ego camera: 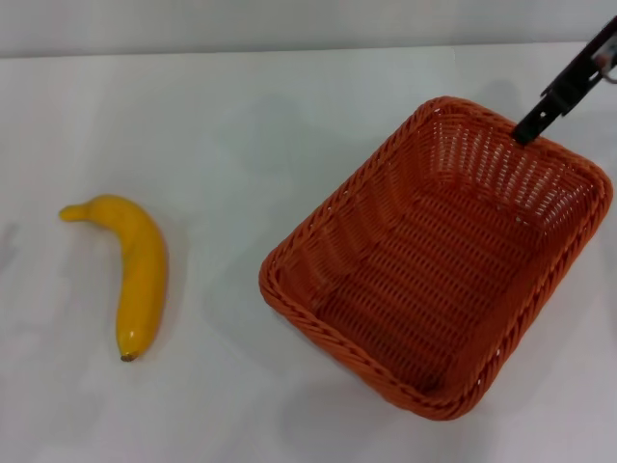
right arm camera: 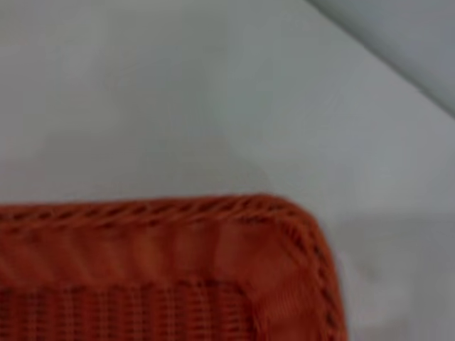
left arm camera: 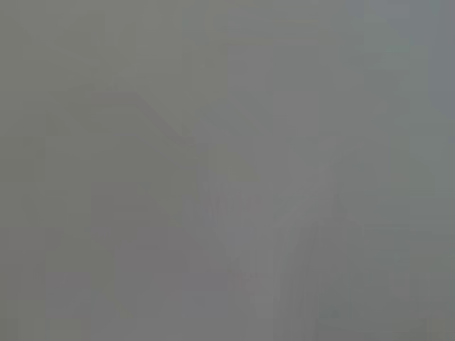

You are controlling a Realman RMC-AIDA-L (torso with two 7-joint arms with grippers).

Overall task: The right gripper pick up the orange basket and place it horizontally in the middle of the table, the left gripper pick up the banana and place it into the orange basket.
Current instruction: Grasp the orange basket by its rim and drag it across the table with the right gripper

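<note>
The orange basket (ego camera: 359,231) sits at the right of the white table (ego camera: 241,125), turned diagonally, and is empty. My right gripper (ego camera: 528,130) reaches in from the upper right; one slim black finger shows, with its tip at the inside of the basket's far rim. The right wrist view shows a rounded corner of the basket's braided rim (right arm camera: 178,209) up close, with the table (right arm camera: 178,92) beyond it. The yellow banana (ego camera: 140,270) lies by itself on the table's left side, its stem pointing to the far left. My left gripper is out of view; the left wrist view is plain grey.
Bare white tabletop lies between the banana and the basket. The table's far edge meets a grey wall (ego camera: 289,24) at the back.
</note>
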